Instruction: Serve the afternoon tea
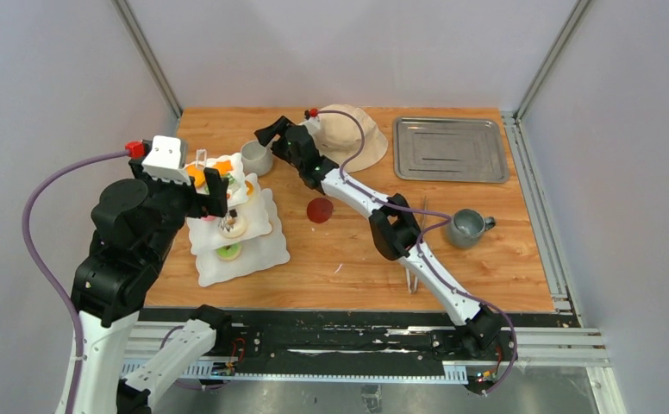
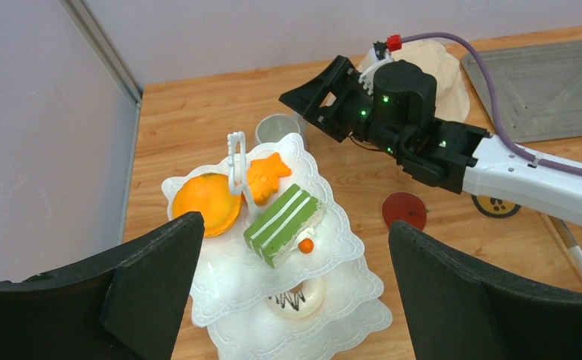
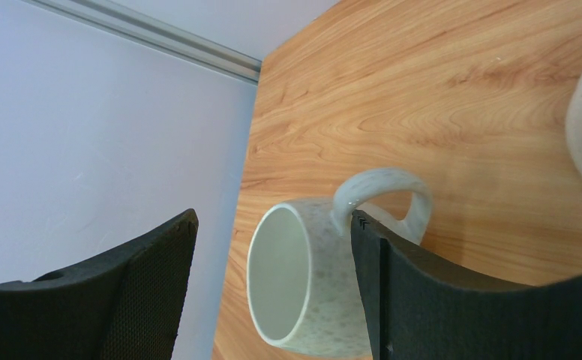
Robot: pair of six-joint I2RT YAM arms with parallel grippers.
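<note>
The white wavy-edged three-tier stand stands at the left of the table. Its top tier holds a round orange pastry, an orange star and a green striped cake slice. A white iced doughnut lies one tier lower. My left gripper is open and empty above the stand. My right gripper is open around the white mug, one finger beside its handle. In the top view this mug is behind the stand. The grey mug stands at the right.
A beige bucket hat lies at the back centre and a metal tray at the back right. A red coaster lies mid-table. Metal tongs lie partly under my right arm. The left wall is close to the white mug.
</note>
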